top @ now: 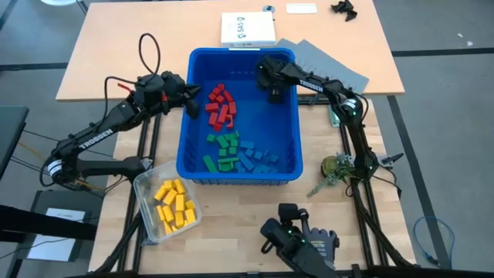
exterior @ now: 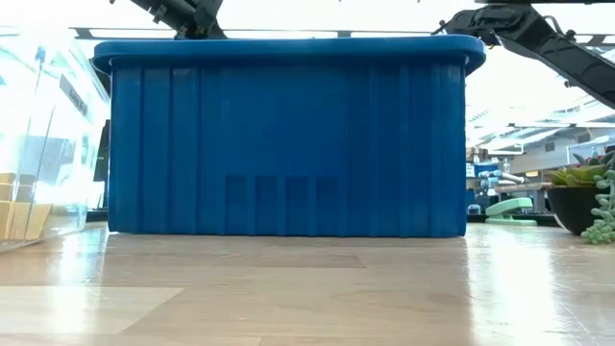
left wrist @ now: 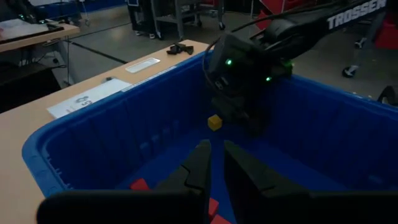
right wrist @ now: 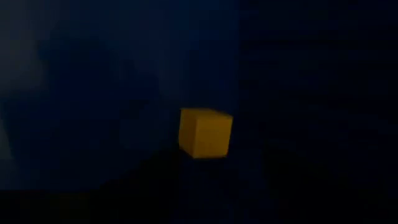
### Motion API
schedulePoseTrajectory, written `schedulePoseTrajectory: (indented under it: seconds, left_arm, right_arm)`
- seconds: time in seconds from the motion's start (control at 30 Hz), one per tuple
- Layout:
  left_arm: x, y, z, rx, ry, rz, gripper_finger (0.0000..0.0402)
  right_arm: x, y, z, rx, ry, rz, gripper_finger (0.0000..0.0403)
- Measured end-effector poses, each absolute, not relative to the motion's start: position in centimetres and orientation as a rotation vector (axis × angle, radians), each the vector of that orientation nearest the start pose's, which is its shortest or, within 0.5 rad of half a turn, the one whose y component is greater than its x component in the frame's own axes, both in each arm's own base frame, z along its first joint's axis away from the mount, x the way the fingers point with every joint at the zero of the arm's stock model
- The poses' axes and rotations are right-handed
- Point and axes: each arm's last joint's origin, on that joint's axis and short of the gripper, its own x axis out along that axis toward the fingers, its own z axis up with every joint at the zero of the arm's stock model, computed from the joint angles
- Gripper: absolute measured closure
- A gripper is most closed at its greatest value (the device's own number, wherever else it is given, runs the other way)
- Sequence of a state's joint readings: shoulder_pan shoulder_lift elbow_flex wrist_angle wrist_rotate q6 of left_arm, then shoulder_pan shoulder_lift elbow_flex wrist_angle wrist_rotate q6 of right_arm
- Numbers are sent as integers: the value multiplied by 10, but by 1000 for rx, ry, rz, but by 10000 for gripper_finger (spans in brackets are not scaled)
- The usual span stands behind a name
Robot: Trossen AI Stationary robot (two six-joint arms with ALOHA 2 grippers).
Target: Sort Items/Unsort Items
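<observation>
A robotics lab or workshop: a wooden tabletop (top: 100, 69) on a bare grey floor, cabled arms clamped to a metal frame (top: 363, 193), with metal shelving racks (left wrist: 180, 15) and more benches behind.

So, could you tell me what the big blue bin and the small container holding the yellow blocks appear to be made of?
The blue bin looks like moulded opaque plastic: ribbed walls, a rolled rim, a slight sheen. The small container looks like clear, glossy plastic, since the yellow blocks show through its walls; glass can't be ruled out.
</observation>
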State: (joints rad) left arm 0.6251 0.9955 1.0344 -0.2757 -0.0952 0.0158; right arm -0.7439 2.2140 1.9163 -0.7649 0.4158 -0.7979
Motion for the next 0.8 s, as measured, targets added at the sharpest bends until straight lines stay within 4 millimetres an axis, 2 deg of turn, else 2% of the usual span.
schedulePoseTrajectory:
  seconds: [0.27,0.5,0.67,0.8]
  left_arm:
    - [174,123,372,-45,238,688,351]
    - [177,118,372,-39,240,662,351]
    - [178,117,372,-34,242,655,351]
    - [178,117,372,-24,245,653,351]
  right_arm:
    - [336,-345,198,-437,1484,-583,174]
    - [332,-354,184,-386,1472,-538,174]
    - [334,-349,183,-348,1446,-478,174]
    - [342,-336,190,-316,1367,-364,174]
